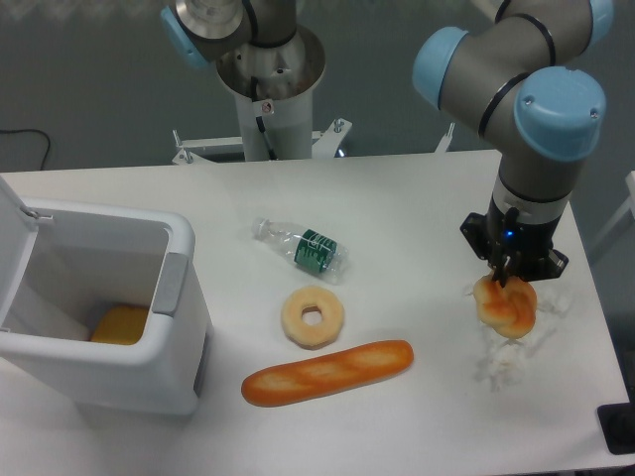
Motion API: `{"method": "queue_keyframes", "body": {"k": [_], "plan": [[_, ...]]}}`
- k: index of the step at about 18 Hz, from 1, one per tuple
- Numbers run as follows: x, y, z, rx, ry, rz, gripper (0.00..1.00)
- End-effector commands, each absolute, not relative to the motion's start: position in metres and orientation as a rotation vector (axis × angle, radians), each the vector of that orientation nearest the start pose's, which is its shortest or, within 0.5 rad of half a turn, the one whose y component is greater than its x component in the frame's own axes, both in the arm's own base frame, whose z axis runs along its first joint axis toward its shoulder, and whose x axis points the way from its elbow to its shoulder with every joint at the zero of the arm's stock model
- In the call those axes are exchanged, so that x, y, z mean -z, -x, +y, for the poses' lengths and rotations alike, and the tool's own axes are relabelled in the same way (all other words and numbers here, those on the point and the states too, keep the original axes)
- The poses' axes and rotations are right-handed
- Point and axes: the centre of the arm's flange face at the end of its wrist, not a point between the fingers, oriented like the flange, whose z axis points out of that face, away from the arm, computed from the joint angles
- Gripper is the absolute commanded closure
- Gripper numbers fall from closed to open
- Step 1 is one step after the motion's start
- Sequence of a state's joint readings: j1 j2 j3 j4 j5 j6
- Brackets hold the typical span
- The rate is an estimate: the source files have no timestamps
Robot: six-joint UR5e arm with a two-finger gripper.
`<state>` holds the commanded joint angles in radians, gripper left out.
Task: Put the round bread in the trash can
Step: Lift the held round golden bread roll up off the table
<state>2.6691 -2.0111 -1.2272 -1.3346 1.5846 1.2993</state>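
Observation:
The round bread [506, 305], a lumpy glossy golden-orange bun, is at the right side of the table. My gripper [508, 275] holds it from above, its black fingers shut on the bun's top. Whether the bun touches the table or hangs above it cannot be told. The trash can [149, 372], a white bin with a grey handle patch, stands at the left with its lid swung up. An orange object [121, 325] lies on its floor.
A pale ring-shaped bread [313, 316] and a long orange baguette [327, 372] lie mid-table. A plastic bottle with a green label [303, 248] lies on its side behind them. Crumpled clear plastic [506, 359] sits under and beside the bun. The arm's base column [268, 94] rises at the back.

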Motion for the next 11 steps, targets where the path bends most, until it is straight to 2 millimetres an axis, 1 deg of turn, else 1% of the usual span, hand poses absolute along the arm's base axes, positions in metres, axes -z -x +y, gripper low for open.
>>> {"method": "queue_keyframes", "body": {"k": [2, 4, 6, 8, 11], "plan": [[-0.429, 0.548, 0.429, -0.218, 3.070, 0.306, 1.00], [-0.441, 0.543, 0.430, -0.241, 3.059, 0.299, 1.00], [-0.449, 0.532, 0.438, -0.243, 3.036, 0.301, 1.00], [-0.466, 0.510, 0.454, -0.256, 2.997, 0.285, 1.00], [-0.490, 0.469, 0.478, -0.284, 2.946, 0.342, 1.00]]}}
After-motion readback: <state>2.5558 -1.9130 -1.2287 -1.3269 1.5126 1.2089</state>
